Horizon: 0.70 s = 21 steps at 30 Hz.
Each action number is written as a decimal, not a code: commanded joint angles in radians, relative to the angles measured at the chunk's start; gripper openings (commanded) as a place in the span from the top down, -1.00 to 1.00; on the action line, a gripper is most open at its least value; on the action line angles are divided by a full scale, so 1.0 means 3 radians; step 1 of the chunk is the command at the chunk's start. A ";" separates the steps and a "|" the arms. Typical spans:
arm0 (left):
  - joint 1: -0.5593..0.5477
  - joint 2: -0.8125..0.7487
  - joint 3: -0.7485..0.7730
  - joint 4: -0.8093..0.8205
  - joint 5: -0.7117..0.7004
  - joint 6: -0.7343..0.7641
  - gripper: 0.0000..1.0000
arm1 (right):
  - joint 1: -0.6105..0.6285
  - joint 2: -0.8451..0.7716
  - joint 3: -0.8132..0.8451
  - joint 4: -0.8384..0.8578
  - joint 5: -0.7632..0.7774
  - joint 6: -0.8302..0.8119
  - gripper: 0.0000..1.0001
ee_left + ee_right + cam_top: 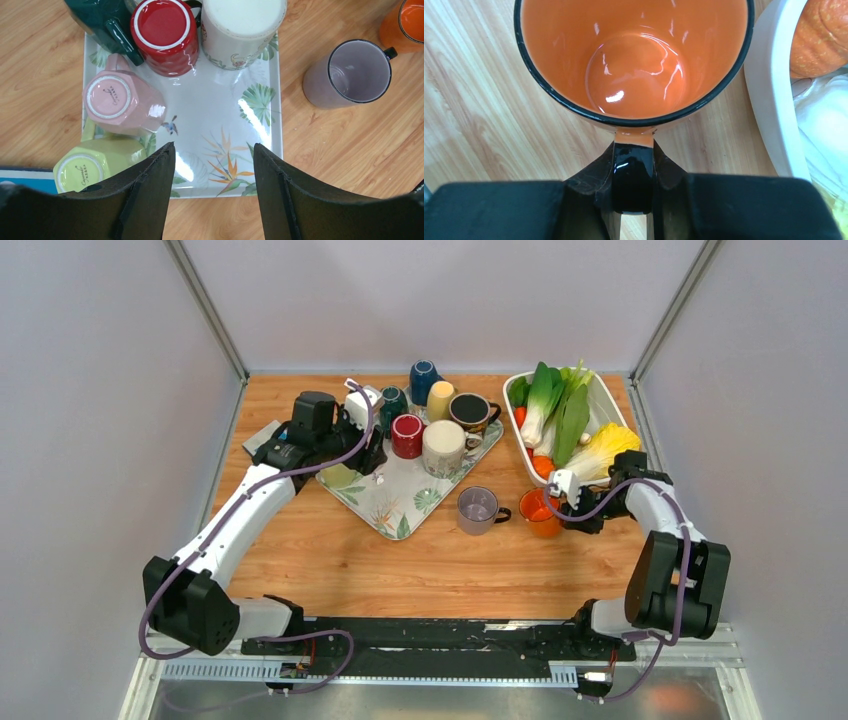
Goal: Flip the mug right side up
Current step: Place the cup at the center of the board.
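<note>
The left pincer (214, 150) hangs partly open over the tray (215, 95) of upside-down mugs (162, 27). Further right, the right pincer (633, 175) pinches the handle of the orange mug (634, 65), standing upright on the table (484, 125) beside a white tub (769, 100).

We see the orange mug (541, 512) standing mouth-up on the surface (400, 570), with our right hand (566, 502) at its right side. A grey mug (478, 509) stands upright just left of it. Our left hand (372, 455) hovers over the left edge of the leaf-print tray (395, 515), which is crowded with mugs (442, 445).
</note>
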 commanded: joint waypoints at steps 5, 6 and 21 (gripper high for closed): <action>0.0011 -0.0129 0.0069 0.0048 0.0039 0.0115 -0.32 | -0.0016 0.0077 -0.0005 0.0198 -0.0151 -0.0151 1.00; 0.0010 -0.0132 0.0066 0.0048 0.0040 0.0116 -0.32 | -0.0015 0.0099 -0.0013 0.0212 -0.0152 -0.0140 1.00; 0.0009 -0.0103 0.0090 0.0020 0.0043 0.0135 -0.32 | 0.0040 0.0316 -0.0286 0.0437 -0.0089 -0.0145 0.90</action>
